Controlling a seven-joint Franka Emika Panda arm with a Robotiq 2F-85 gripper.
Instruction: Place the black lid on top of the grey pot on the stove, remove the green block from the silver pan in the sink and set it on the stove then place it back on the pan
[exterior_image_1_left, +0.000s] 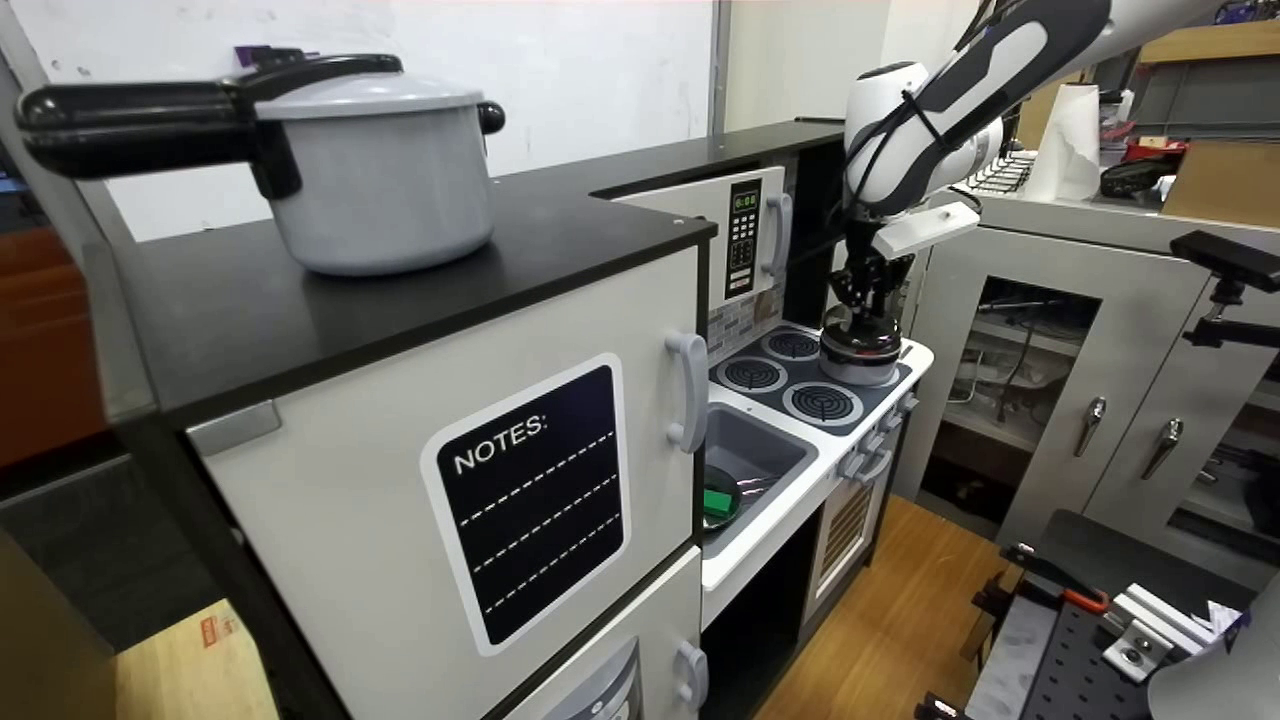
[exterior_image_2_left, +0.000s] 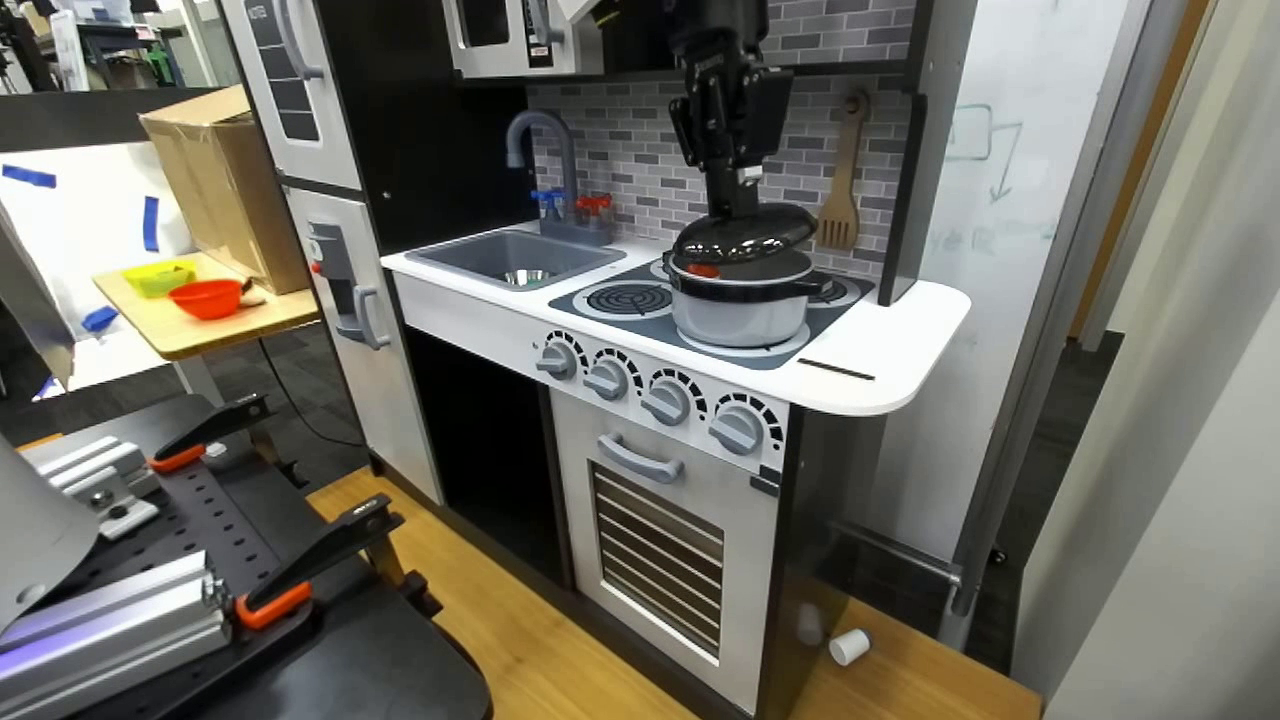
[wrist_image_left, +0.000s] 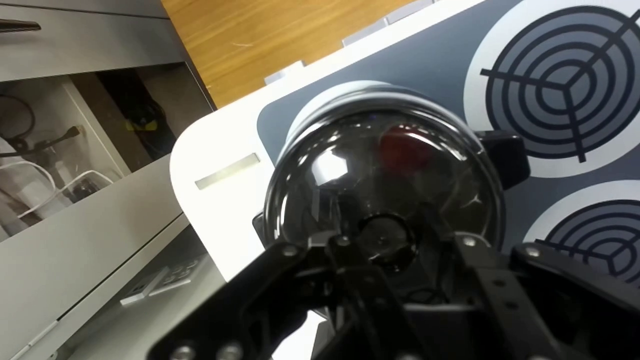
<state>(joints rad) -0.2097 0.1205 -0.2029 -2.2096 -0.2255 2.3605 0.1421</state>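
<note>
Wrist view looks down on the glossy black lid (wrist_image_left: 345, 200), with a red patch (wrist_image_left: 405, 150) showing through it. In an exterior view, the lid hangs tilted over the grey pot (exterior_image_2_left: 740, 320) on the stove (exterior_image_2_left: 650, 324). The Robotiq gripper (exterior_image_2_left: 735, 205) appears to pinch the lid's knob (wrist_image_left: 385, 240), though black against black reads poorly. Elsewhere, the green block (exterior_image_1_left: 717, 503) lies in the silver pan (exterior_image_1_left: 722, 477) inside the sink (exterior_image_1_left: 760, 435).

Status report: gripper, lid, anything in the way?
Gripper shut on black lid. Lid tilted over grey pot, not seated. Green block in pan, in sink. Red item under lid, unclear if blocking.
</note>
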